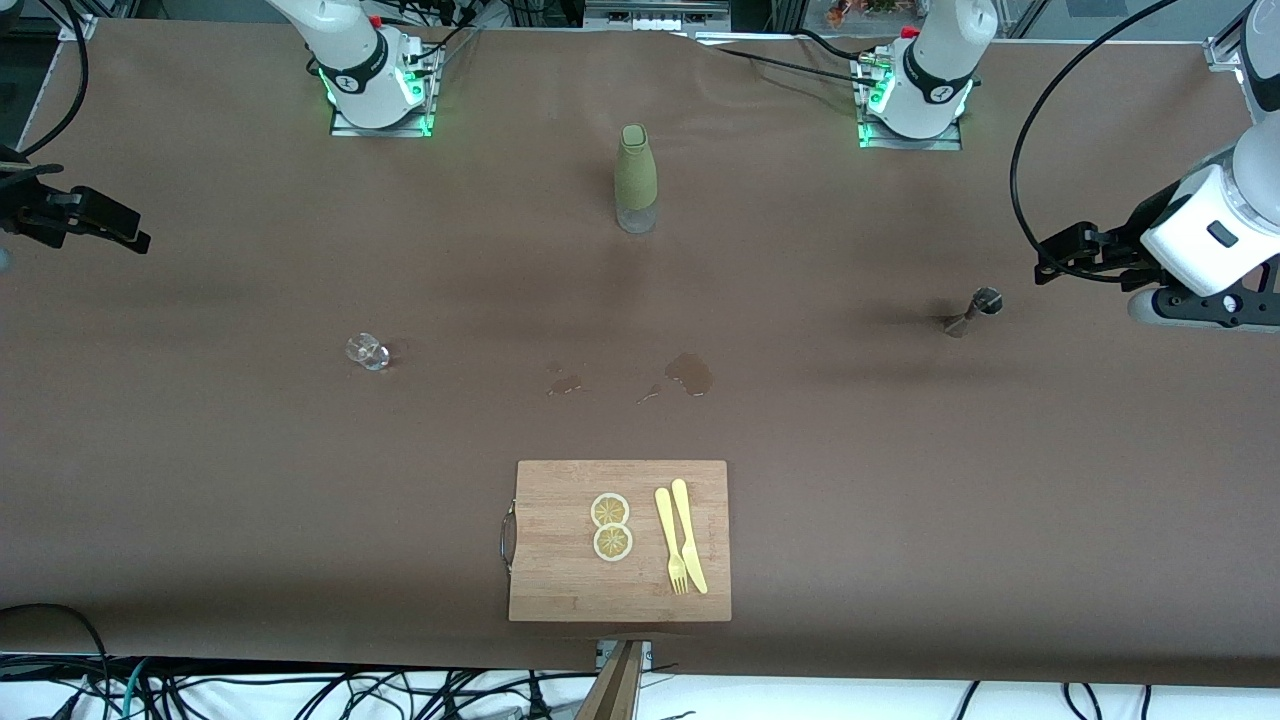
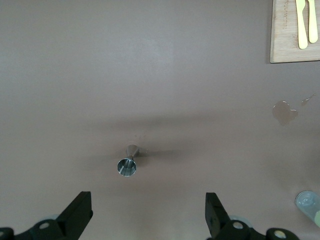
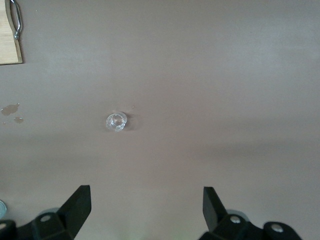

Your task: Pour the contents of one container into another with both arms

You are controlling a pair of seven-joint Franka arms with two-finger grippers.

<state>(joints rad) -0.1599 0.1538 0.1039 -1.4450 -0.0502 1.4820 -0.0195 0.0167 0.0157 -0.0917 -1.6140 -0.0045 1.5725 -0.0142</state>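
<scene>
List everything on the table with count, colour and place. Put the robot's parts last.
glass tumbler: one, clear, toward the right arm's end of the table
jigger: one, silvery, toward the left arm's end
bottle: one, olive green with clear base, mid-table near the bases
wet patches: a few, dark, between bottle and cutting board
cutting board: one, wooden, nearest the front camera
lemon slices: two, yellow, on the board
fork and knife: one each, pale yellow, on the board
left gripper: black, jaws open, over the jigger's end
right gripper: black, jaws open, over the tumbler's end
</scene>
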